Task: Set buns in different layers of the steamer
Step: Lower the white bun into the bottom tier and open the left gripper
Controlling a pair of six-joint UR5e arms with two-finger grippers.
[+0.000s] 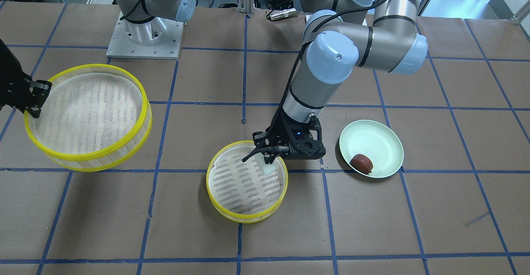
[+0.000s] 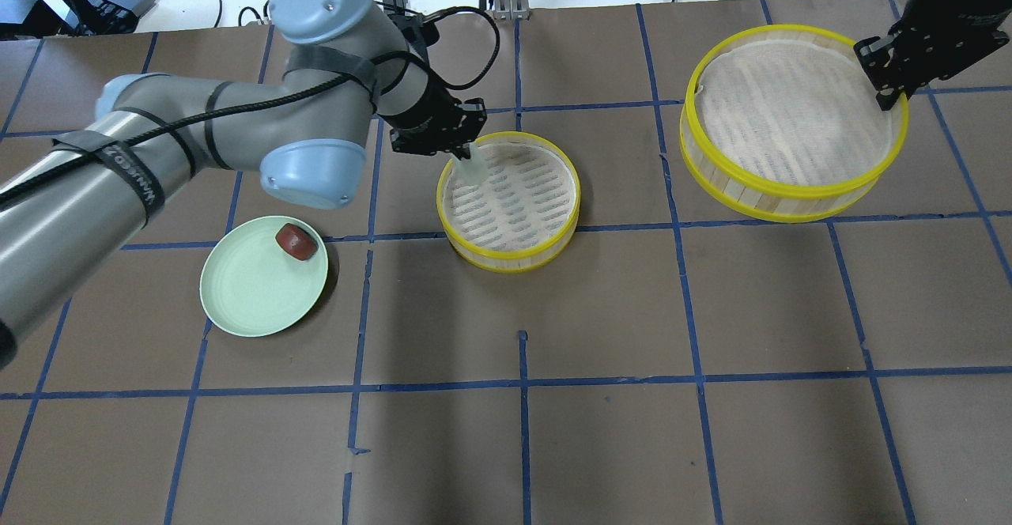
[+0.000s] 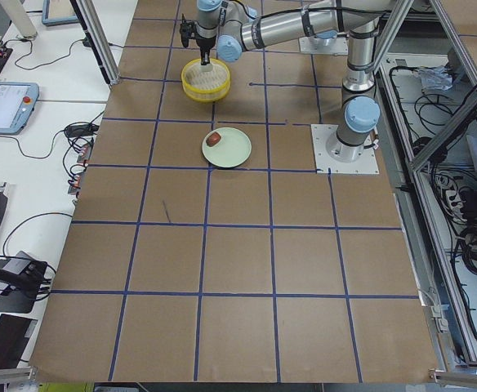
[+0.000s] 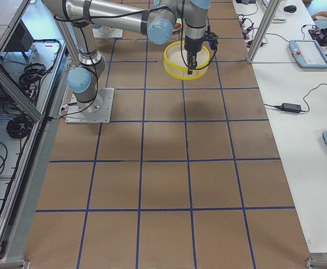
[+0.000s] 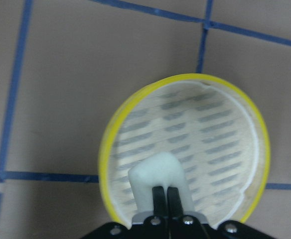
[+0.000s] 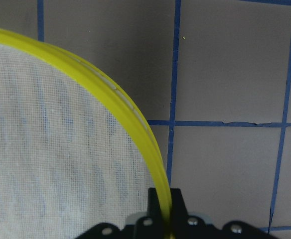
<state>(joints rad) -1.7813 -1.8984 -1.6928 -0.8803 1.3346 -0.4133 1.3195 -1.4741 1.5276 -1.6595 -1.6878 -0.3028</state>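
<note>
My left gripper (image 2: 466, 155) is shut on the white bun (image 2: 472, 169) and holds it over the near rim area of the steamer layer (image 2: 553, 242) on the table; the bun also shows in the left wrist view (image 5: 160, 177) and front view (image 1: 268, 166). The dark reddish-brown bun (image 2: 296, 241) lies on the pale green plate (image 2: 245, 296). My right gripper (image 2: 887, 90) is shut on the yellow rim of the second steamer layer (image 2: 759, 185) and holds it lifted and tilted above the table at the right; its rim shows in the right wrist view (image 6: 135, 129).
The table is brown paper with a blue tape grid. The plate (image 1: 385, 138) sits left of the resting layer (image 1: 232, 213) as I see it overhead. Arm bases (image 1: 145, 34) stand at the back edge.
</note>
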